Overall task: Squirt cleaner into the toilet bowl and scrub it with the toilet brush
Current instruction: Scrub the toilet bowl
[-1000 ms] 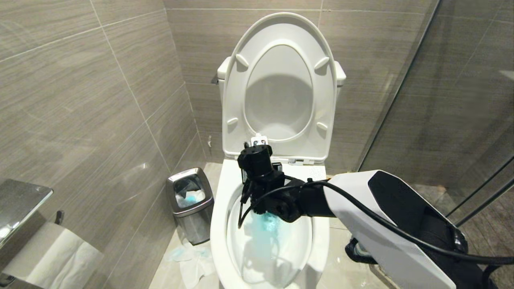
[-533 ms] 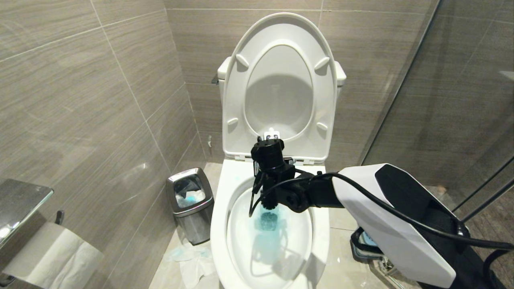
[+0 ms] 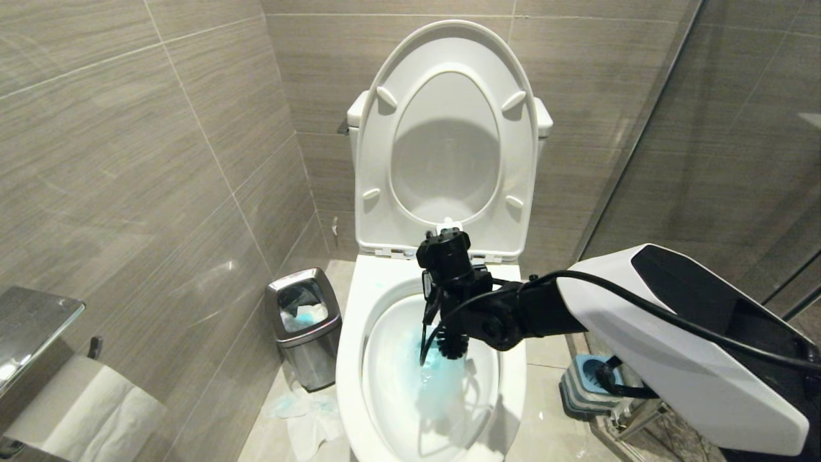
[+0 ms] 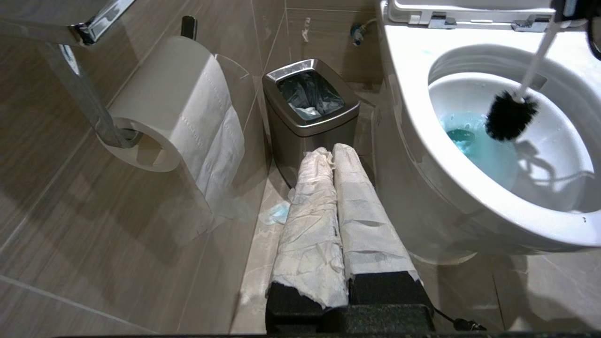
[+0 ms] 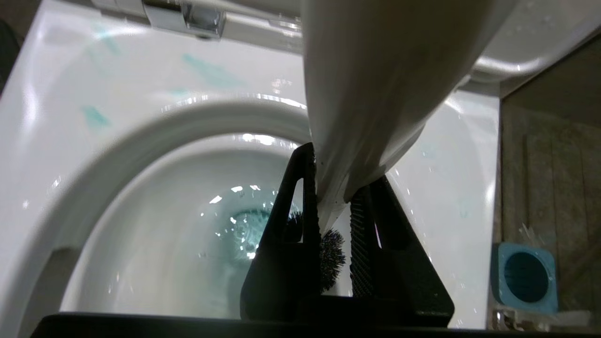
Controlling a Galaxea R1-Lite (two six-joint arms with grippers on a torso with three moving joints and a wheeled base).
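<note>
— Right gripper (image 5: 334, 234)?
— Clamped on the toilet brush (image 4: 511, 115) handle, bristles over the cleaner (image 4: 474, 145) inside the toilet bowl (image 3: 349, 359); handle top hidden behind the wrist.
— Left gripper (image 4: 333, 157)?
— Shut, paper-wrapped, beside the bowl, near the waste bin (image 4: 310, 108).

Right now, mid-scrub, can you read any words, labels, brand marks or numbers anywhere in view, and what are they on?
None readable. The toilet bowl, toilet brush, waste bin, toilet paper roll and blue brush holder all show no print, label, number or sign.
</note>
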